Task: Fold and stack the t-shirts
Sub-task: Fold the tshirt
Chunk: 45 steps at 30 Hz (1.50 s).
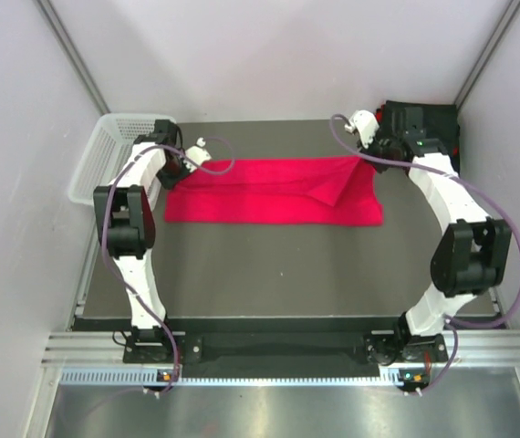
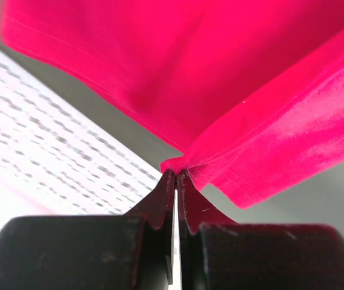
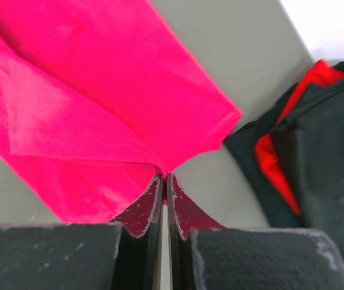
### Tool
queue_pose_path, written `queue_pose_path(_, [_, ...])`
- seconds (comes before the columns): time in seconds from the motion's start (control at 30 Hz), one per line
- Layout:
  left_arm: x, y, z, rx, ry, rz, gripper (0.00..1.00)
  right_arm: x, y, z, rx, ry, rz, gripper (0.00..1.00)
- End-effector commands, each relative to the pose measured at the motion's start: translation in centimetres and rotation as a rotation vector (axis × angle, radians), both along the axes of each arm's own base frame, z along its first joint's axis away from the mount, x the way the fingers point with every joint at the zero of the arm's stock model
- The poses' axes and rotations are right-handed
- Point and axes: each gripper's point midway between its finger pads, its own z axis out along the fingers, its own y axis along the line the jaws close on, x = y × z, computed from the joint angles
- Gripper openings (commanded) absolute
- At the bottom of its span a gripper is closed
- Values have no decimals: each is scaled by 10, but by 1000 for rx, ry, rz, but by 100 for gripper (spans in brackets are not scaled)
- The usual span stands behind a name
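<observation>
The red t-shirt (image 1: 274, 193) lies stretched left to right on the far part of the surface (image 1: 269, 265), its far corners clamped in the left jaws and right jaws, cloth spreading nearward from both.

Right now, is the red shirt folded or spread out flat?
Folded: the red shirt lies as a long doubled band, layers showing at both ends, where the left gripper and right gripper pinch its far corners.
</observation>
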Motion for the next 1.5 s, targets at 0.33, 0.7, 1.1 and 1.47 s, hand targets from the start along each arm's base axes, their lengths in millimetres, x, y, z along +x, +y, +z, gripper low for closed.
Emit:
queue_pose_path(0.33, [44, 3, -5, 34, -28, 19, 0, 81, -3, 14, 18, -83, -65, 0])
queue_pose_path(0.7, [47, 8, -9, 58, -25, 44, 0, 111, 3, 0, 28, -71, -56, 0])
queue_pose_path(1.1, [47, 15, -6, 93, -21, 84, 0, 132, 8, -19, 37, -60, -50, 0])
queue_pose_path(1.47, [51, 18, 14, 97, -90, 162, 50, 147, 5, 9, 103, -127, -153, 39])
